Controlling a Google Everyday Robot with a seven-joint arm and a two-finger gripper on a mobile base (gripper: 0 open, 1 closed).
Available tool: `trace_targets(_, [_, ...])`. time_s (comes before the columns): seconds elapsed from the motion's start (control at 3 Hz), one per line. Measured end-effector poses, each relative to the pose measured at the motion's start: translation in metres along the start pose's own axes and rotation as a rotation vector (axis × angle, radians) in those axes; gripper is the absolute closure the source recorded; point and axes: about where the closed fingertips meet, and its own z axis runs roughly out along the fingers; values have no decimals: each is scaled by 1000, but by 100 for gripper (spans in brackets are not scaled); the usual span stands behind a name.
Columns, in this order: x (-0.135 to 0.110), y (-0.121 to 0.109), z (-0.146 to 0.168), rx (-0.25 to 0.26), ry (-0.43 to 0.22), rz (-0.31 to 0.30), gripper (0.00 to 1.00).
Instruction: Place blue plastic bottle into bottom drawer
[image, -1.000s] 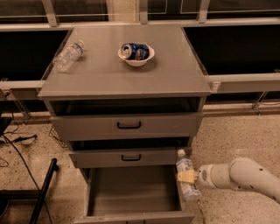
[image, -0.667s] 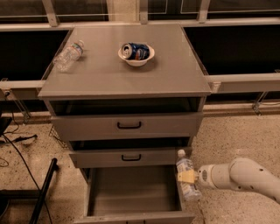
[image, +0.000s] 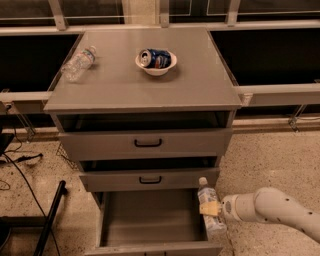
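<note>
The blue plastic bottle (image: 210, 210) was clear with a white cap and a pale label band round its middle, and it was held lying on its side, its cap pointing to the back. It sat at the right edge of the bottom drawer (image: 150, 220), over or just outside the drawer's right wall; which of the two could not be told. The end effector (image: 214, 209) had closed on the bottle's midsection from the right, with the white arm (image: 277, 210) reaching in from that side. The bottom drawer was pulled out, its plain grey inside bare and open to the left of the bottle. Both upper drawers were partly open above it. On the worktop (image: 150, 82), well apart, lay a smaller bottle (image: 78, 63) and a bowl (image: 156, 65) holding a blue can (image: 154, 58).
</note>
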Motion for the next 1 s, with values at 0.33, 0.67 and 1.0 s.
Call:
trace_targets(0.33, [-14,6,37,21,-10,-16,100])
trace_targets(0.67, [-25,8,66,52,-12,-31,100])
trace_targets(1.0, [-37,13,109,91,-21,-51,100])
